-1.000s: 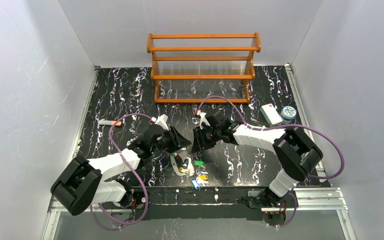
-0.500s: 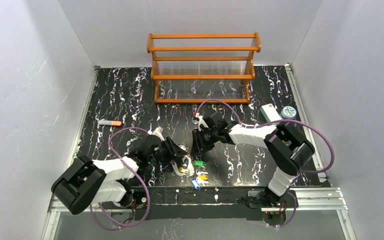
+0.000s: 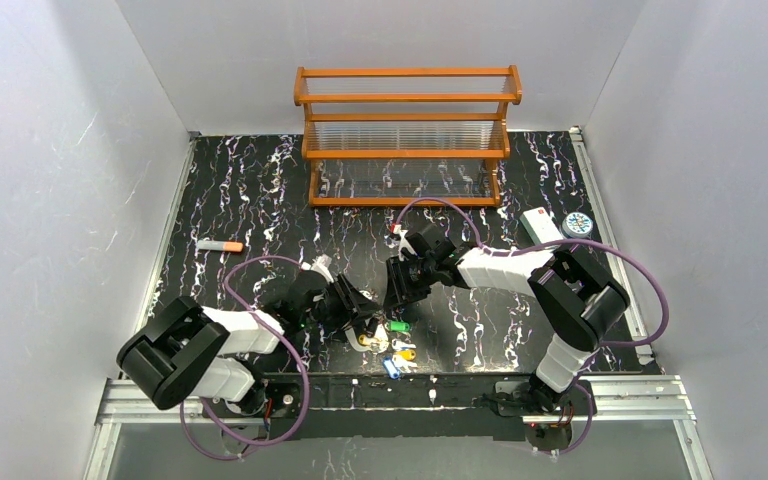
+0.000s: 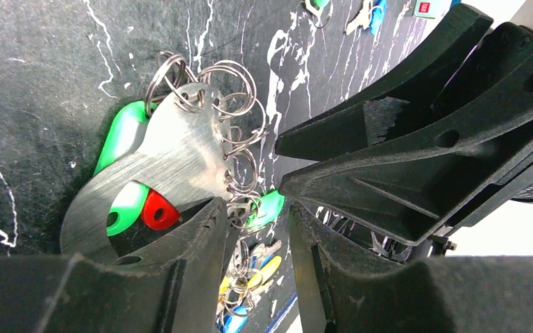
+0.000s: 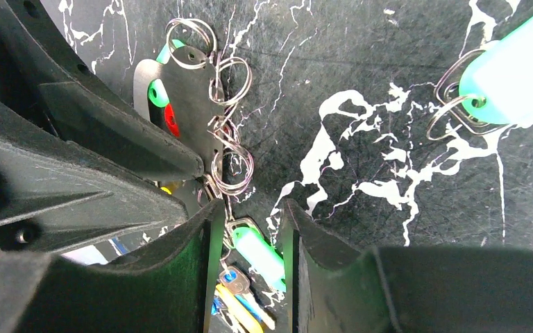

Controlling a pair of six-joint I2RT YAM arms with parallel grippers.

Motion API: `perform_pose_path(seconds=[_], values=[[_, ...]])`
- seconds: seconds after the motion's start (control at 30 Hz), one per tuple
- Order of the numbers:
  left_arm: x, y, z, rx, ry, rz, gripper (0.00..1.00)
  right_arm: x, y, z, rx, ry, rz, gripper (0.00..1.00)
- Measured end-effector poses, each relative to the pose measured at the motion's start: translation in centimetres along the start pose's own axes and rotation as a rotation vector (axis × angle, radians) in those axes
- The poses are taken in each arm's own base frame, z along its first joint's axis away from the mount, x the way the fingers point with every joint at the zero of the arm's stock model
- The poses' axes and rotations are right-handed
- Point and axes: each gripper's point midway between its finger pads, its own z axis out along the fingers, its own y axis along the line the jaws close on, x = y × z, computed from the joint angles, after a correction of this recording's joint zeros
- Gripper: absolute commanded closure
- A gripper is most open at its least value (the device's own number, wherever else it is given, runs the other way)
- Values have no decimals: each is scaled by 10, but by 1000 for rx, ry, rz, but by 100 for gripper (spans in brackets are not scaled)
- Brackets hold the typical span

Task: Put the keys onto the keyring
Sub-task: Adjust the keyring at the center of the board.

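Note:
The keyring point(image 4: 173, 149) is a flat silver loop lying on the black table, with a row of wire split rings point(image 4: 239, 149) along one edge. Green and red key tags point(image 4: 142, 208) show through its opening. My left gripper point(image 4: 255, 208) is open at the loop's end, and the ring chain runs along its left finger. My right gripper point(image 5: 251, 206) is open, facing the left one, with a green-tagged key point(image 5: 260, 253) on the table between its fingertips. Yellow and blue keys point(image 5: 239, 305) lie beyond. From above, both grippers point(image 3: 368, 313) point(image 3: 391, 305) meet over the keyring point(image 3: 353, 335).
A turquoise-tagged key point(image 5: 513, 69) with rings lies to the right. Loose green point(image 3: 397, 326), yellow point(image 3: 405, 352) and blue point(image 3: 391, 368) keys sit near the front edge. A wooden rack point(image 3: 407, 135) stands at the back, a pen point(image 3: 220, 245) left, a white box point(image 3: 542, 228) and tin point(image 3: 577, 224) right.
My left gripper has come down and forward onto the keyring's end. My right gripper has shifted slightly down, and its jaws have narrowed a little.

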Motion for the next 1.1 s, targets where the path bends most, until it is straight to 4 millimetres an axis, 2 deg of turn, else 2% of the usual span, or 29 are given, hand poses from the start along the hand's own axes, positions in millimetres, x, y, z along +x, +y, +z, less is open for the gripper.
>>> perform_pose_path(seconds=[0.77,1.1], values=[[-8,-11,19,14,-3,1,65,-2,-5,-1,23,-8,5,56],[-14,-23,18,54,-21,27,65,-15,-2,-14,20,-69,-27,57]])
